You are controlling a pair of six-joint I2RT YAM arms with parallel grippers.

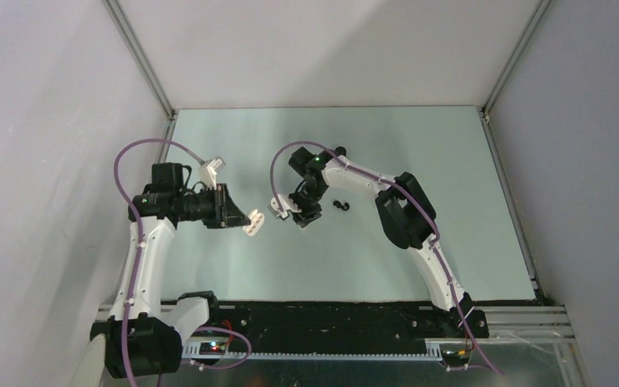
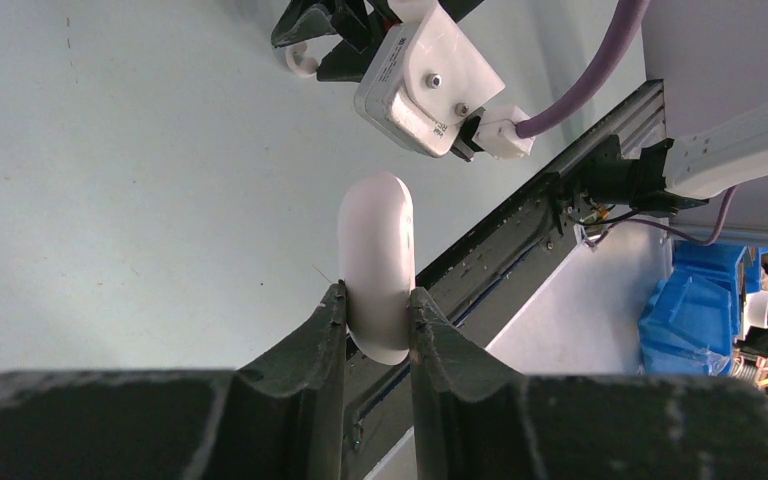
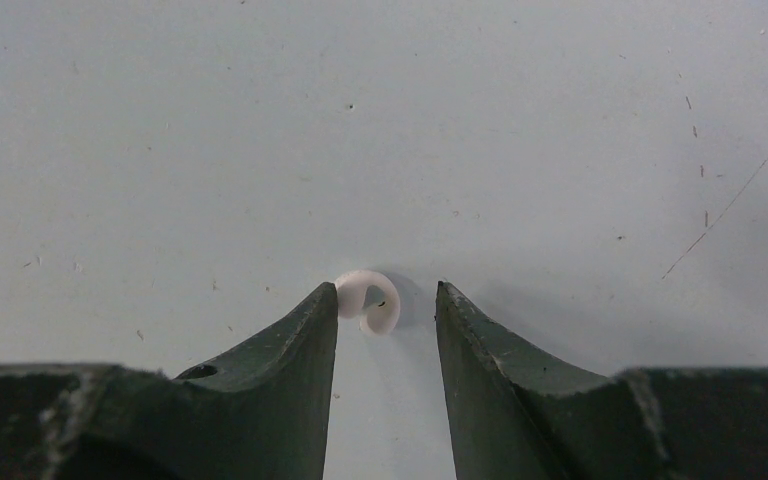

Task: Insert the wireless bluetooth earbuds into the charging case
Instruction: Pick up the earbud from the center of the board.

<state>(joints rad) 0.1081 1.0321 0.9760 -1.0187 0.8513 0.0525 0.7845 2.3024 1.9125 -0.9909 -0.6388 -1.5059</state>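
A white oval charging case (image 2: 376,262) sits edge-on between the fingers of my left gripper (image 2: 377,300), which is shut on its lower end and holds it above the table. The top view shows the same case (image 1: 255,224) at the left gripper (image 1: 247,218). My right gripper (image 3: 387,295) points down at the table with its jaws open. A small white hooked earbud (image 3: 368,300) lies at the fingertips, touching the left finger (image 3: 305,330) and apart from the right one. Two black earbuds (image 1: 340,205) lie on the table just right of the right gripper (image 1: 307,219).
The pale green table (image 1: 419,161) is walled by grey panels at the back and both sides. A black rail (image 1: 330,318) carrying the arm bases runs along the near edge. The right wrist's white camera housing (image 2: 428,78) sits beyond and lower than the held case.
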